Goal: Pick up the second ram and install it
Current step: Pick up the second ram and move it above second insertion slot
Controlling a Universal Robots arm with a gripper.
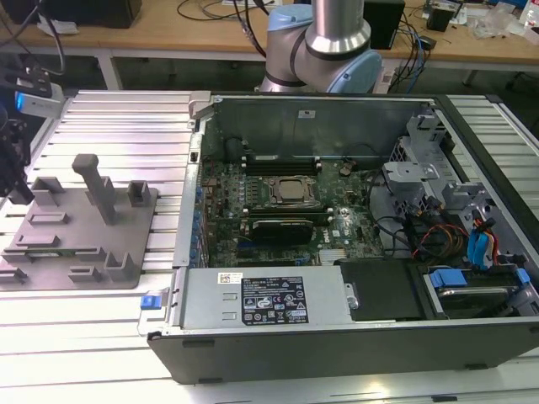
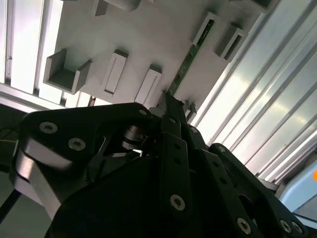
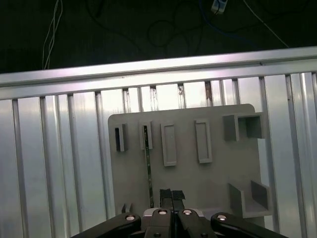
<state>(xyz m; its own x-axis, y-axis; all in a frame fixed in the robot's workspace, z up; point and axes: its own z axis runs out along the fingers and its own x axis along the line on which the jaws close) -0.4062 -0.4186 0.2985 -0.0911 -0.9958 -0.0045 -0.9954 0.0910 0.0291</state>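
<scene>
The second ram (image 3: 148, 166) stands on its edge in a slot of the grey fixture plate (image 3: 213, 183); in the first wrist view it is a thin dark line. In the second wrist view the ram (image 2: 190, 54) shows as a narrow green strip running between grey blocks. My gripper (image 3: 171, 196) hangs over the plate just beside one end of the stick, its two black fingers pressed together with nothing between them. In the exterior view the gripper (image 1: 15, 185) is at the left edge, above the plate's far-left side.
An open computer case (image 1: 194, 278) with its motherboard (image 1: 278, 215) lies at the exterior view's right of the fixture plate (image 1: 143, 252). A tall grey post (image 1: 97, 185) and several grey blocks rise from the plate. Ribbed aluminium table (image 3: 54, 163) surrounds it.
</scene>
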